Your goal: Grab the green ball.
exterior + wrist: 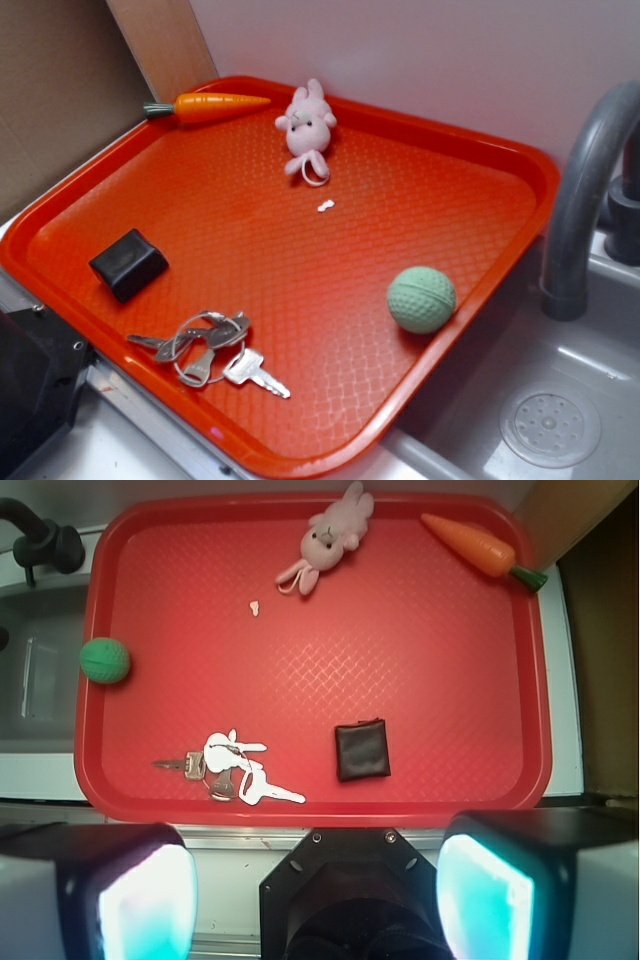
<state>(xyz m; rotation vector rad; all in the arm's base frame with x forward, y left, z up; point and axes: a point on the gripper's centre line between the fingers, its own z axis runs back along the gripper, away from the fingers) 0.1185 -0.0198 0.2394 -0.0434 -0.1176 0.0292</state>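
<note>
- Hovering above the near rim of the red tray, the gripper is seen in the wrist view only, as two padded fingers at the bottom corners of the picture.
- The fingers are spread wide apart and nothing is held between them.
- A black pouch is found nearest the gripper, lying flat on the tray.
- A bunch of keys is laid beside the pouch, apart from it, near the same tray edge.
- The green ball is located against the tray's side rim next to the sink, well apart from the gripper; its dimpled, grooved surface is shown in the exterior view.
- A pink plush bunny and a toy carrot are placed along the far rim.
- A small white scrap is seen near the bunny.
- A grey faucet is mounted by the sink.
</note>
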